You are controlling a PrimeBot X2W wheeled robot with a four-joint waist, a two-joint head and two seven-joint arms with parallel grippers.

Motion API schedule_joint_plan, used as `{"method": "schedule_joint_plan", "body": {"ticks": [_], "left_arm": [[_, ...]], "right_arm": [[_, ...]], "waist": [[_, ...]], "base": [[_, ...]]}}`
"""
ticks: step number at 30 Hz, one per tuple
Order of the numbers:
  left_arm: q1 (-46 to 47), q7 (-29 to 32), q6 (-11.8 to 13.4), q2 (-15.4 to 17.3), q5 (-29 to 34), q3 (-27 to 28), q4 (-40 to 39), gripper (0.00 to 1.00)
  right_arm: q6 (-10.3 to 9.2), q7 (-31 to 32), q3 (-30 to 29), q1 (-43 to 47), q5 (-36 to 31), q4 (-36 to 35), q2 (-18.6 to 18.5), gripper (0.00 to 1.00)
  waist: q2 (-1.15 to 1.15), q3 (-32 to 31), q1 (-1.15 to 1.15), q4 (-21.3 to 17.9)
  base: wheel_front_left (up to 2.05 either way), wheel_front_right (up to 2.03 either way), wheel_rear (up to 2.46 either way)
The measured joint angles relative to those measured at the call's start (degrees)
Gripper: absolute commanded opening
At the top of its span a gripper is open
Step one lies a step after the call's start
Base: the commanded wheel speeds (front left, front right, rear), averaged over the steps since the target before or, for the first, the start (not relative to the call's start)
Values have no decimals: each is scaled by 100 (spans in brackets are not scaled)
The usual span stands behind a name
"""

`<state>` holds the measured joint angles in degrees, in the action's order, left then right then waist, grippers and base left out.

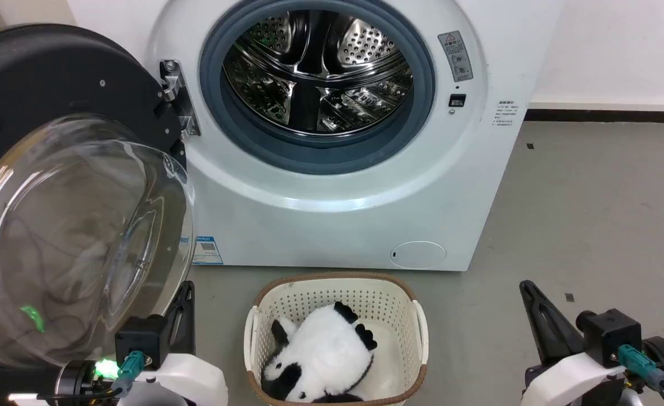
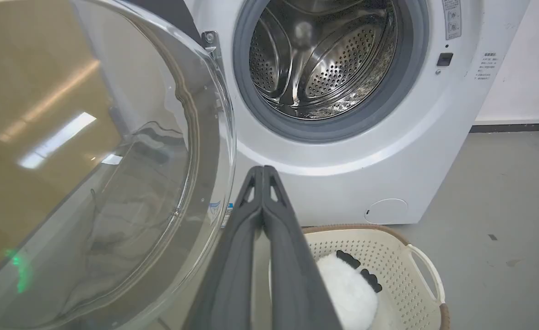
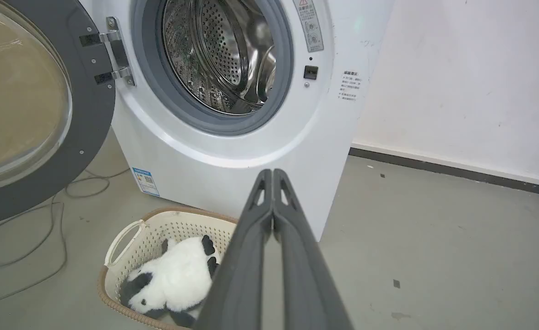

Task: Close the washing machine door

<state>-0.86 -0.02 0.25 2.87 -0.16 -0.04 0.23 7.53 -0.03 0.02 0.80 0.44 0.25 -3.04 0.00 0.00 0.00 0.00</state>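
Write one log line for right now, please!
washing machine door: open | drum: empty | left gripper: shut, near door | right gripper: shut | toy panda: in basket

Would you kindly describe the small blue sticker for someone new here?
Find the white boxy washing machine, then its front's lower left corner, beside the glass bowl of the round black door. The small blue sticker is the only blue label on it.

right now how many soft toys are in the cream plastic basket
1: a black-and-white plush panda lying in the cream perforated plastic basket, on the floor before the white front-loading washing machine. Anything beneath the panda would be hidden.
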Motion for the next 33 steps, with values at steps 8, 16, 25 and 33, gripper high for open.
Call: {"method": "schedule_joint_plan", "body": {"ticks": [8, 16, 25, 33], "left_arm": [[0, 0, 0, 0, 0, 1, 0, 0], [-3, 0, 3, -1, -1, 0, 4, 100], [-9, -62, 8, -1, -45, -3, -14, 100], [-32, -162, 8, -1, -114, 3, -64, 100]], "right_arm": [[0, 0, 1, 0, 0, 0, 0, 0], [0, 0, 2, 3, 2, 3, -1, 100], [0, -60, -21, 4, 63, 5, -1, 100], [0, -163, -64, 10, 119, 5, -1, 100]], "waist": [[0, 0, 0, 0], [0, 0, 0, 0], [0, 12, 0, 4], [0, 7, 0, 44]], "base": [[0, 0, 0], [0, 0, 0], [0, 0, 0], [0, 0, 0]]}}
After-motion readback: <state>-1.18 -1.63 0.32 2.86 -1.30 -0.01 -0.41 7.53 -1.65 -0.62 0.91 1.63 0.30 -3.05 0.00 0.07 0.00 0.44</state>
